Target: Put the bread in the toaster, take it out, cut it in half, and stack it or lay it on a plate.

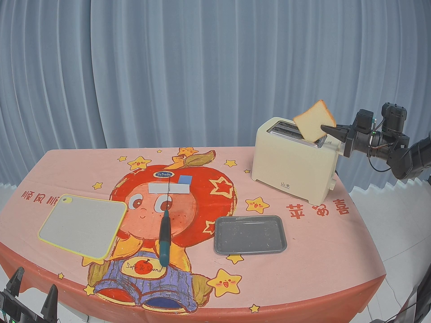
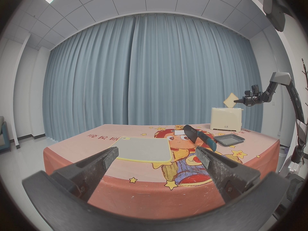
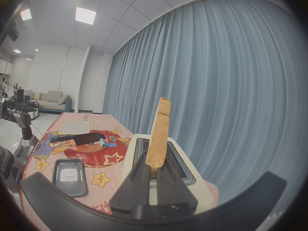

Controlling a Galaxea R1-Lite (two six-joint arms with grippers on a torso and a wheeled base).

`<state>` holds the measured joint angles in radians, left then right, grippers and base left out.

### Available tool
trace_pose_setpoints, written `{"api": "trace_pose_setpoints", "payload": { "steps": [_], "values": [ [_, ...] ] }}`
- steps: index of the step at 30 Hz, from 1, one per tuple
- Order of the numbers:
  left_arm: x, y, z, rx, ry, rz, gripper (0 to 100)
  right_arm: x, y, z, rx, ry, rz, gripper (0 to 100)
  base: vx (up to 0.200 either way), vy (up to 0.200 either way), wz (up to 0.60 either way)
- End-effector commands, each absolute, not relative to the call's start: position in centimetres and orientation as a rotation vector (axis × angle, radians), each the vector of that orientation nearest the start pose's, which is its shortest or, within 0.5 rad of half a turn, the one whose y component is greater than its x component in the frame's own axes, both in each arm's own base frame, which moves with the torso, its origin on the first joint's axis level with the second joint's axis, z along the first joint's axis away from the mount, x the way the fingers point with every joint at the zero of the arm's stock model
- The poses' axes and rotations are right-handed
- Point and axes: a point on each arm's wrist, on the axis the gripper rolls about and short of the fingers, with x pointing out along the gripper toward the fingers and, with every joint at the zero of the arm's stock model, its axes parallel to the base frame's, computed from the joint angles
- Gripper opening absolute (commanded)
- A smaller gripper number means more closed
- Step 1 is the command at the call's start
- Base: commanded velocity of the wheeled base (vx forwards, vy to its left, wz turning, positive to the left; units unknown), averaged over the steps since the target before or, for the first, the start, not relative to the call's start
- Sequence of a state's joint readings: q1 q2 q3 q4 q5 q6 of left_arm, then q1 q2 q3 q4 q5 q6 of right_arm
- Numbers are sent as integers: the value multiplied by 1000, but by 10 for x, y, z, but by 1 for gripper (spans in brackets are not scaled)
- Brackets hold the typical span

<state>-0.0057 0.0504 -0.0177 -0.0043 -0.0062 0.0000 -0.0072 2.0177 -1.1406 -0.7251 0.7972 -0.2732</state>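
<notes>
A slice of bread [image 1: 314, 120] [image 3: 158, 136] [image 2: 230, 100] hangs tilted just above the slots of the cream toaster [image 1: 292, 159] [image 3: 175, 164] [image 2: 226, 119] at the table's back right. My right gripper [image 1: 326, 128] [image 3: 153, 171] is shut on the slice's lower corner. A knife [image 1: 165, 229] [image 2: 199, 135] [image 3: 80, 138] with a teal handle lies mid-table, blade pointing away. The grey plate [image 1: 250, 234] [image 3: 68, 176] [image 2: 229, 139] rests in front of the toaster. A cutting board [image 1: 82, 224] [image 2: 143, 149] [image 3: 75, 127] lies at the left. My left gripper [image 2: 157, 159] [image 1: 31, 292] hangs open just in front of the table's front left edge.
The table carries a pink cartoon cloth [image 1: 287, 270]. A blue curtain [image 1: 215, 59] hangs behind it. Bare cloth lies between the board, knife and plate.
</notes>
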Motion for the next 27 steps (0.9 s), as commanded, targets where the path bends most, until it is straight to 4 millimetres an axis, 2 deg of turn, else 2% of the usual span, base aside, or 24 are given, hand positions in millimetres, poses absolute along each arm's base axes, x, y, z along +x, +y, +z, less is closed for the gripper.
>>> {"api": "trace_pose_setpoints", "payload": {
  "steps": [1,27],
  "values": [
    [-19,0,77,0,46,-12,100,390,13,164,-197,55,805,0,0,0,0],
    [-19,0,77,0,46,-12,100,391,14,168,-199,45,804,0,0,0,0]
  ]
}}
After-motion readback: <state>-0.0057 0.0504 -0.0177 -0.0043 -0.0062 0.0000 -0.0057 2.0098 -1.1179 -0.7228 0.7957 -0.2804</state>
